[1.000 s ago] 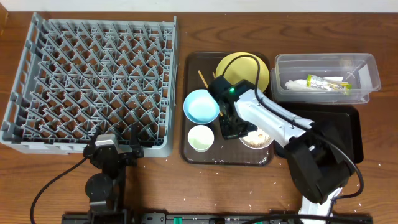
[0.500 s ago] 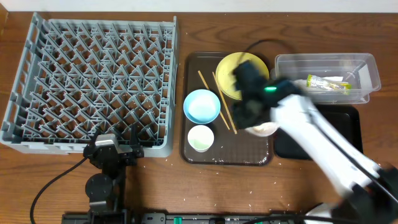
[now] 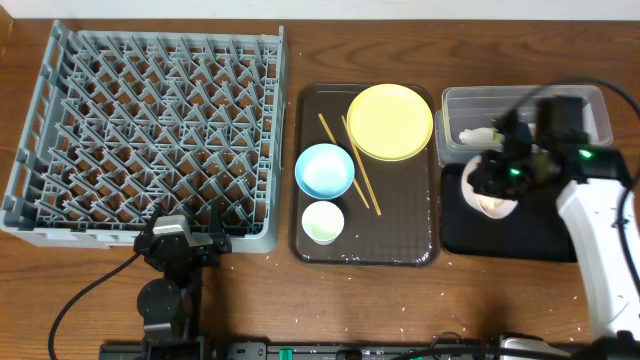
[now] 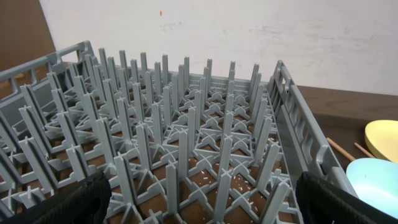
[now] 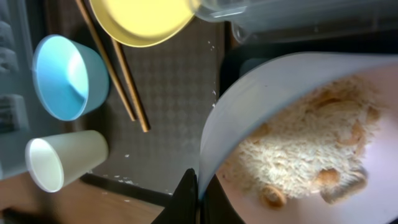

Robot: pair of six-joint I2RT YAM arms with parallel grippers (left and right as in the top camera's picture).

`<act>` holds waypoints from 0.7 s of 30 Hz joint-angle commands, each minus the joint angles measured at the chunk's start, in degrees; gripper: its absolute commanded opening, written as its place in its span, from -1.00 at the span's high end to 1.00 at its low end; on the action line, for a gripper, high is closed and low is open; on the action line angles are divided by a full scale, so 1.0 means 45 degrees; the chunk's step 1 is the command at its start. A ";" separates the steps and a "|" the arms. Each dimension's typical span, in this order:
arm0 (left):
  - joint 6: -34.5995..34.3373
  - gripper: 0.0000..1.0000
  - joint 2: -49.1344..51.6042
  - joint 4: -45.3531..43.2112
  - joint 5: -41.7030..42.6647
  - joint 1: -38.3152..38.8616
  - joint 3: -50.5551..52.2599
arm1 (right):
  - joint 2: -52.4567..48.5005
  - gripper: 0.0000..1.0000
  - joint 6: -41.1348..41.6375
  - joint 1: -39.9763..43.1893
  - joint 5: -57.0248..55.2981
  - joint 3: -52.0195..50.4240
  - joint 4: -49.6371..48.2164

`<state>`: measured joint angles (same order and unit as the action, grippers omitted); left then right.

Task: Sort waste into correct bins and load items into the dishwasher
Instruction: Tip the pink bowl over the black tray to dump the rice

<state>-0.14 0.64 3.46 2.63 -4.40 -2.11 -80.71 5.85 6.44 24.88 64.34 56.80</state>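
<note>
Overhead, my right gripper [image 3: 488, 178] holds the white bowl [image 3: 490, 203] over the black tray [image 3: 520, 238]. A second ago it sat on the brown tray [image 3: 400, 225], where the yellow plate [image 3: 390, 121], blue bowl [image 3: 324, 170], cup [image 3: 322, 221] and chopsticks [image 3: 347, 162] remain. My arm hides much of the clear tub [image 3: 468, 100]; only the napkin [image 3: 478, 133] shows.

Left wrist: the left gripper [image 4: 202, 202] is spread wide before the dish rack [image 4: 186, 143].

Right wrist: a finger [image 5: 186, 196] pinches the bowl's rim, with rice scraps [image 5: 311, 143] inside.

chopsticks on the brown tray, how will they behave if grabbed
Likely stiff and light: the chopsticks are thin wooden sticks. Lying flat on the tray, they may be hard to pinch and could roll.
</note>
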 commanded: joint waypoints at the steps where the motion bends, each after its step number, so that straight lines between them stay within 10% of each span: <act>1: 0.0078 -0.89 -0.0068 0.0165 -0.0073 -0.0039 0.0369 | 0.0194 0.97 -0.1860 0.1802 0.4153 -0.0991 -0.0374; 21: 0.0078 -0.89 -0.0068 0.0165 -0.0073 -0.0039 0.0369 | 0.0185 0.95 -0.3599 0.8675 1.3522 -0.4993 -0.2890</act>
<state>-0.14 0.64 3.49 2.63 -4.40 -2.11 -80.68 -8.67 42.96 76.23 42.30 44.23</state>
